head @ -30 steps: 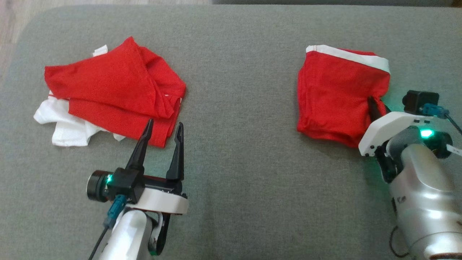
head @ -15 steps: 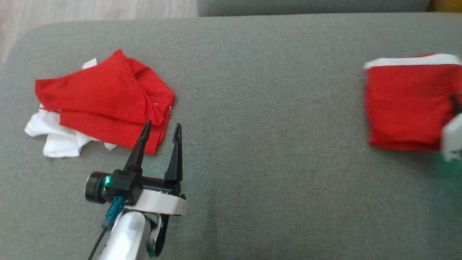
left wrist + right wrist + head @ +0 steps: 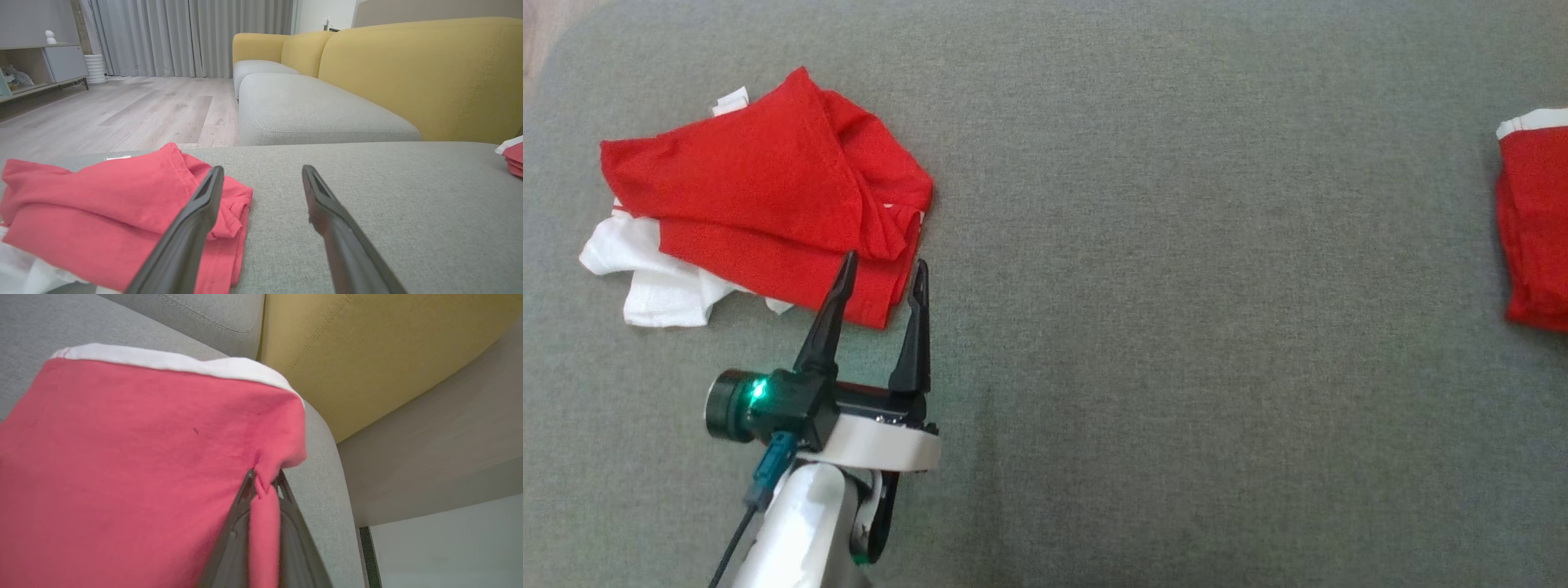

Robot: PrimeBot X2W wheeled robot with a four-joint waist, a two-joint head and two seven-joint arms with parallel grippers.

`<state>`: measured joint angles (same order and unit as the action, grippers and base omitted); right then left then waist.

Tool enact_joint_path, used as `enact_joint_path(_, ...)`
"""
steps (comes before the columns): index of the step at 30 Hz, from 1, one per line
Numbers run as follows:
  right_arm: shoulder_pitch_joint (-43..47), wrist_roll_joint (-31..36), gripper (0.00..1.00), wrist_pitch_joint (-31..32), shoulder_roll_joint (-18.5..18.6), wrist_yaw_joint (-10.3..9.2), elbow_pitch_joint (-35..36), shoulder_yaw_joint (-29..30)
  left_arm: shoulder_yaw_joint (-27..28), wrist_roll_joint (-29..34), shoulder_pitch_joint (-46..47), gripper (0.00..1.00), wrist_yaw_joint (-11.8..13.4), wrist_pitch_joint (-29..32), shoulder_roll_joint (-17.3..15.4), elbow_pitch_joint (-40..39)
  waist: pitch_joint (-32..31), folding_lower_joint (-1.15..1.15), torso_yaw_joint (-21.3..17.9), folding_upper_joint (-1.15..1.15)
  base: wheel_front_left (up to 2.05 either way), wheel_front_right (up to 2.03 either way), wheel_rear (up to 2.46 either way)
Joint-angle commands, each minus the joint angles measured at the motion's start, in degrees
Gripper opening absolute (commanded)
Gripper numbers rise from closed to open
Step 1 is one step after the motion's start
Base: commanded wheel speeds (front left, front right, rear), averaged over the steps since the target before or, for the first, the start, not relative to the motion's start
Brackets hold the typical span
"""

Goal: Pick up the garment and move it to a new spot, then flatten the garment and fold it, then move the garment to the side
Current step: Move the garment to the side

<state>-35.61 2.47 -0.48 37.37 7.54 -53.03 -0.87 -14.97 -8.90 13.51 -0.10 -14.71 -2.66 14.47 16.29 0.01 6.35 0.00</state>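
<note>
The folded garment [image 3: 1537,220] runs off the right edge

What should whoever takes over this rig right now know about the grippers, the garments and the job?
Left gripper: jaws open, holding nothing, fingertips by the near edge of the crumpled red and white pile on the grey cushion.
Right gripper: jaws shut on an edge of the folded red garment, at the cushion's right end.
Done: garment folded and carried to the side.
Left: lay it flat, release; then probably the pile.
</note>
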Motion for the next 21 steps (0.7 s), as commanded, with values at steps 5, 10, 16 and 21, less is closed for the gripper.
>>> enact_joint_path(5, 0.27, 1.96, 1.0, -1.84, 0.4, -0.05, 3.39, 2.47, 1.95, 0.37, 1.92, 1.0, -0.12, -0.29, -0.21, -1.82, -0.95, -0.01, -0.55, 0.0, 0.0, 0.0, 0.0)
enact_joint_path(10, 0.46, 3.29, 1.0, -4.2, -2.81, -0.05, 6.77, 4.52, 2.1, 0.12, 1.42, 1.0, 0.07, -0.29, -0.21, -1.68, -3.26, -0.01, -1.6, 0.0, 0.0, 0.0, 0.0)
enact_joint_path(16, 2.68, 1.47, 1.0, -7.75, -10.74, -0.05, 16.18, 5.32, 3.17, -0.32, -0.49, 1.0, 0.43, -0.29, -0.21, -1.66, -8.98, -0.01, -2.94, 0.0, 0.0, 0.0, 0.0)
enact_joint_path(21, 6.61, -1.42, 1.0, -8.83, -19.8, -0.05, 26.27, 6.94, 4.87, -1.29, -2.76, 1.0, 0.54, -0.29, -0.21, -2.55, -13.47, -0.01, -3.86, 0.0, 0.0, 0.0, 0.0)
